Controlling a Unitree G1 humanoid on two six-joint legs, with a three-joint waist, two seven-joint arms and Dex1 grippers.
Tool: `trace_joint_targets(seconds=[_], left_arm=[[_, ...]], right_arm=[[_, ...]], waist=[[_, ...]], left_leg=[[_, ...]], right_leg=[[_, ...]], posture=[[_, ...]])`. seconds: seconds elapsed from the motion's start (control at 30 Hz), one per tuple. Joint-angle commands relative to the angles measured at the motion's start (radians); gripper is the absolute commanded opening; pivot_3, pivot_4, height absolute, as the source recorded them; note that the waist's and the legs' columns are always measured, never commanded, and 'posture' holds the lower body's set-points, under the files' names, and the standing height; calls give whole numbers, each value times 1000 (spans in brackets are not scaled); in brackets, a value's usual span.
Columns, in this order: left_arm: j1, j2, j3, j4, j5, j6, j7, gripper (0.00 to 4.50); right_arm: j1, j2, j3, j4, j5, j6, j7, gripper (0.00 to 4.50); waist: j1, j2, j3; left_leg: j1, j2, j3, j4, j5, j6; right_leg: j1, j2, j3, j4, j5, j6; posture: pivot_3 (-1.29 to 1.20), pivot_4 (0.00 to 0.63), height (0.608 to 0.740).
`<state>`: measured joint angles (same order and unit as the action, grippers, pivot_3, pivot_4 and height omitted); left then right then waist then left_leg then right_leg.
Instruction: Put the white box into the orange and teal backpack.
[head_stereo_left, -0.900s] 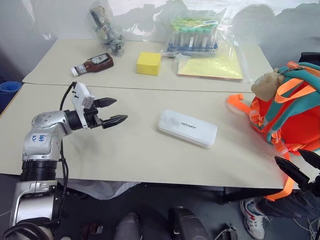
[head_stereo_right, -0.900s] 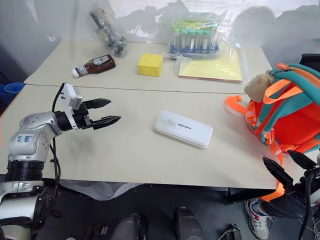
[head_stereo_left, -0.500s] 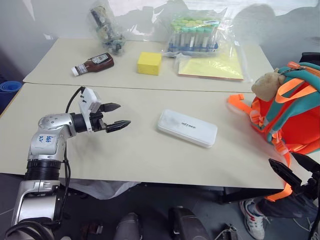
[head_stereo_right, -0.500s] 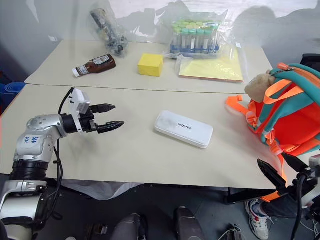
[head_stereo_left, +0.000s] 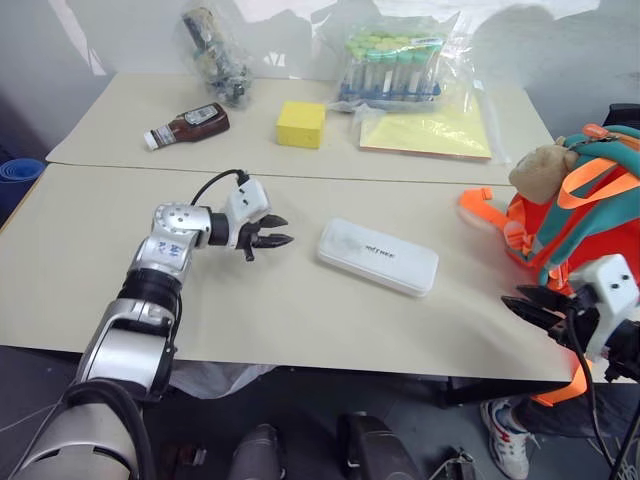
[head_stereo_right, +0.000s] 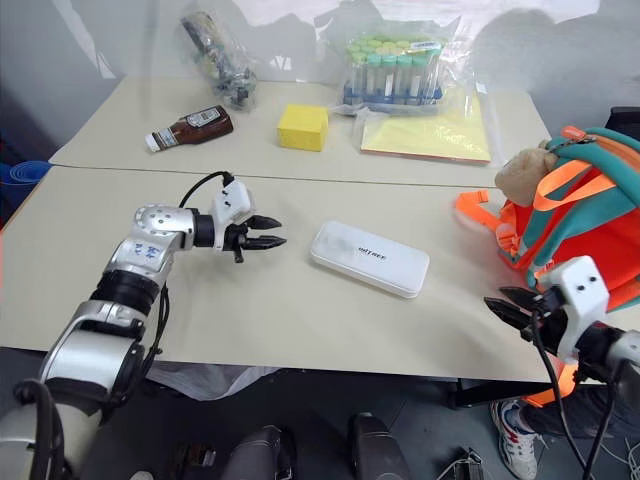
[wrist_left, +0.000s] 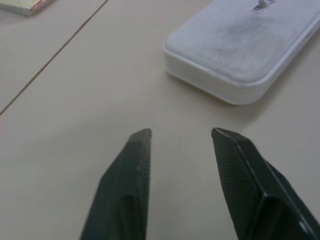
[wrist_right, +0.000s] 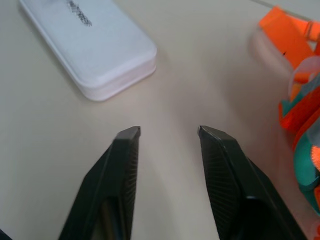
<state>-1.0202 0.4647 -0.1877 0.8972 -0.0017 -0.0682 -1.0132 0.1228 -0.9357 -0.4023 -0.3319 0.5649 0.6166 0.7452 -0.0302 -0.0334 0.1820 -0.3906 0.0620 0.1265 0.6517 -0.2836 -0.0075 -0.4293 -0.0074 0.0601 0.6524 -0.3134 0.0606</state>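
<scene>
The task was at its beginning: the white box (head_stereo_left: 378, 256) lay flat on the worktop (head_stereo_left: 300, 310), near the middle, not yet touched by any claw, and nothing was inside the orange and teal backpack (head_stereo_left: 585, 215) as far as the views showed. The backpack stood at about three o'clock from the box, at the right edge of the worktop, with a tan plush animal (head_stereo_left: 538, 165) on its upper part and one orange strap (head_stereo_left: 485, 208) spread on the surface toward the box. The left claw (head_stereo_left: 268, 230) hovered near the box at its nine o'clock side, with the fingers partly open and holding nothing; in the left wrist view a gap of bare surface lay between its tips and the near corner of the box. The right claw (head_stereo_right: 512, 305) was at about four o'clock from the box, near the front edge of the worktop and just beside the backpack, also partly open and empty. In my judgement, the grasp, the carrying and the putting in were all left to do. Around the box the surface was free on all sides. The yellow block (head_stereo_left: 299, 124), the ketchup bottle (head_stereo_left: 186, 127) and the bag of tubes (head_stereo_left: 388, 68) lay well apart at about eleven, ten and twelve o'clock respectively.
</scene>
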Motion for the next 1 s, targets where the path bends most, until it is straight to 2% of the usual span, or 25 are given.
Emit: trace_joint_targets(seconds=[0.03, 0.1, 0.37, 0.53, 0.63, 0.77, 0.87, 0.93, 1.0], left_arm=[[-74, -43, -15, 120, 56, -86, 46, 482], [-98, -72, -10, 166, 63, -88, 56, 6], [-95, -140, -21, 183, 94, -118, 35, 6], [-38, -135, -16, 57, 50, -60, -107, 6], [30, -100, -31, -83, 31, 2, -217, 6], [75, -66, -25, -175, 41, 75, -221, 6], [33, -40, -4, -87, 64, 229, -145, 6], [-28, -40, 34, -15, 14, 489, -160, 392], [-72, -45, 67, 32, -30, 663, -181, 793]], right_arm=[[-104, -17, 124, 73, -98, -53, 23, 28], [-183, 11, 193, 128, -148, -55, -6, 0], [-407, 171, 360, 251, -280, -15, -132, 0], [-443, 216, 381, 244, -308, -4, -153, 0], [-450, 216, 375, 260, -333, -15, -165, 0], [-440, 208, 358, 267, -351, -26, -166, 0], [-411, 189, 350, 249, -360, -32, -154, 0], [-397, 182, 347, 239, -363, -37, -149, 0], [-391, 180, 346, 234, -364, -40, -148, 0]], waist=[[0, 0, 0], [-1, 0, 0], [-1, 0, 0], [-1, 0, 0], [-2, 0, 0], [-2, 0, 0], [-3, 0, 0], [-2, 0, 0], [-3, 0, 0]], left_leg=[[0, 0, 0, 1, 0, 0], [0, 0, 0, 1, 0, 1], [0, 1, 2, 4, 2, -3], [0, 1, 3, 6, 2, -4], [0, 1, 4, 7, 2, -3], [0, 2, 5, 9, 1, -3], [1, 2, 4, 11, 0, -1], [1, 1, 3, 11, -1, 0], [0, 1, 3, 12, -1, 1]], right_leg=[[0, 0, 0, 0, 0, 0], [0, 0, 0, 0, 0, 0], [-2, 0, 1, 5, 0, 0], [-2, 0, 1, 6, 0, 0], [-2, -1, 1, 7, 0, 0], [-2, 0, 1, 9, 0, 0], [-1, 0, 2, 10, 0, 0], [-1, 0, 1, 10, 0, 0], [-1, 2, 0, 10, 0, 0]], posture=[[0, 150, 740], [0, 150, 740], [0, 150, 740], [0, 150, 740], [0, 150, 740], [0, 150, 740], [0, 150, 740], [0, 150, 740], [0, 150, 740]])
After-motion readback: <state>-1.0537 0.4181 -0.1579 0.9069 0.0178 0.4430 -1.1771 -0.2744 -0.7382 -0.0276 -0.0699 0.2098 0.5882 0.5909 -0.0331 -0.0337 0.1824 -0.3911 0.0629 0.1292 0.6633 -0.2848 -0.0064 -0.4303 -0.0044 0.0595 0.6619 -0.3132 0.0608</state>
